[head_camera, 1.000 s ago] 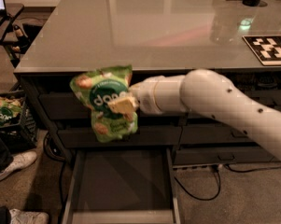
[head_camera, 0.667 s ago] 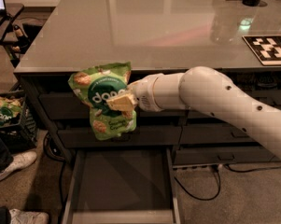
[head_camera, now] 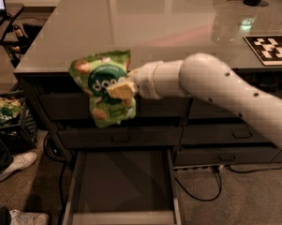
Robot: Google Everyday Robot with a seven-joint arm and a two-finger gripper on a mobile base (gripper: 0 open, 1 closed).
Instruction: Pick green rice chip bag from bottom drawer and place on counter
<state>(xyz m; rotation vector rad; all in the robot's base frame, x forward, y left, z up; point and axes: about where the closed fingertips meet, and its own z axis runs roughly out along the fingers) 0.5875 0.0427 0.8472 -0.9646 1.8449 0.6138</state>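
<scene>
- We see the gripper [head_camera: 120,89] in front of the cabinet's upper left part, just below the level of the counter [head_camera: 145,27]. Its claw is pinched onto the green rice chip bag [head_camera: 99,81].
- One tan finger [head_camera: 123,91] lies across the front of the bag, beside the dark round logo. The other finger is hidden from us behind the bag.
- The bag hangs in the air, touching nothing but the gripper. Its top corner overlaps the counter's front edge in our view, and its lower part dangles in front of the closed drawers [head_camera: 122,137].
- The bag is crumpled and slightly tilted, with tan chip pictures at its top left and near its bottom.
- The white arm [head_camera: 225,86] reaches from the right edge of the view leftward to the gripper, crossing in front of the cabinet.
- The bottom drawer [head_camera: 124,182] stands pulled out directly below the bag, its dark flat floor and low side walls in view.
- A black-and-white patterned board [head_camera: 269,48] lies on the counter's right side.
- On the floor to the left we see a black crate [head_camera: 16,135] holding similar green bags [head_camera: 2,115], with a pale shoe [head_camera: 11,165] near it.
- Cables [head_camera: 201,191] trail over the carpet to the right of the open drawer.
</scene>
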